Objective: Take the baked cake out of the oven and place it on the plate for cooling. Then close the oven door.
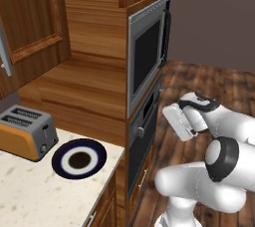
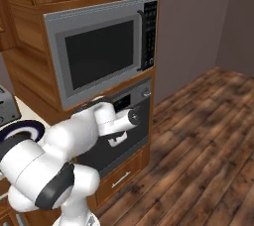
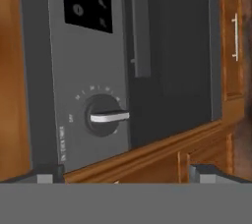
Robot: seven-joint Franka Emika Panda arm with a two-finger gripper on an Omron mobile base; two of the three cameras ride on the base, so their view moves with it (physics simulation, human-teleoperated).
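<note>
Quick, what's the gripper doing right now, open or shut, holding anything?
Gripper: open and empty, its fingertips spread wide, facing the dark grey built-in oven with the round knob.

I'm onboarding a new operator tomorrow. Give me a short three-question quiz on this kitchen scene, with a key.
1. True or false: the oven door is shut.
2. What stands beside the plate on the counter? A) kettle B) toaster C) mug
3. Fill in: the pincer faces the oven with its jaws ____.

Key: 1 true. 2 B, the toaster. 3 open, holding nothing.
</note>
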